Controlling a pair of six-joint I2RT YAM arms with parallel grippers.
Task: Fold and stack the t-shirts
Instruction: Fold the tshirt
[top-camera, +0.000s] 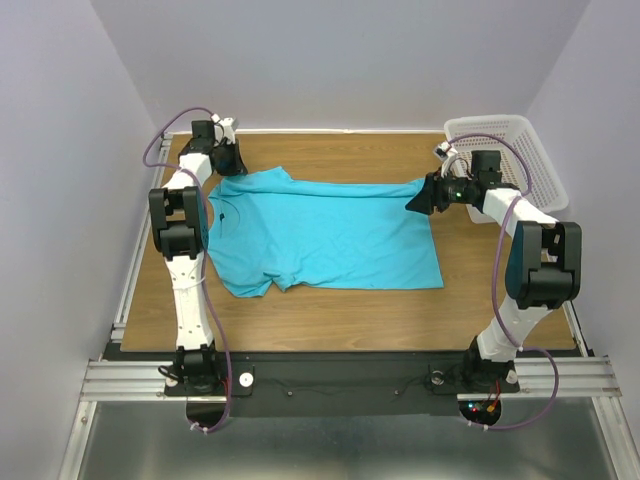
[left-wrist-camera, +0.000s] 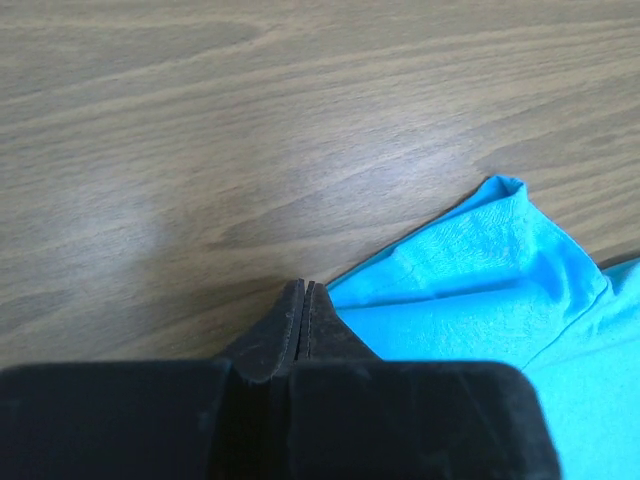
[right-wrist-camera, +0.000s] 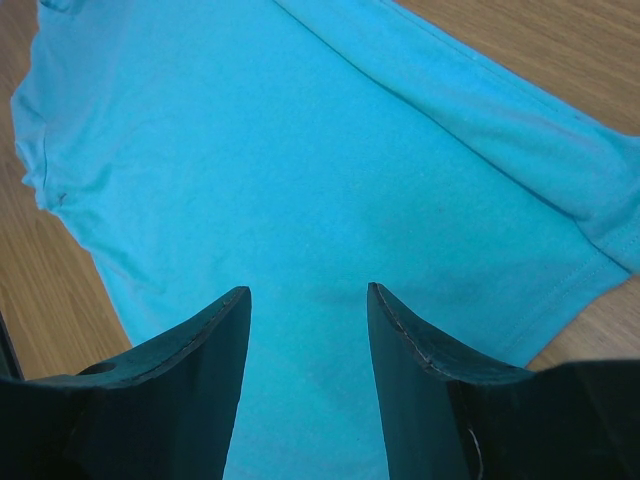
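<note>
Now t-shirt (top-camera: 320, 235) lies spread flat on table (top-camera: 500, 300), L gripper (left-wrist-camera: 303, 288) pinched closed w/ cloth edge just beside its tips, R gripper (right-wrist-camera: 308, 290) splayed apart over hem corner.

We see a white perforated basket (top-camera: 545, 180) standing at the far right corner of the wood-grain worktop (top-camera: 330, 310). A silver metal rail (top-camera: 350, 378) runs along the near edge, and plain pale walls (top-camera: 350, 60) close off the other three sides.
</note>
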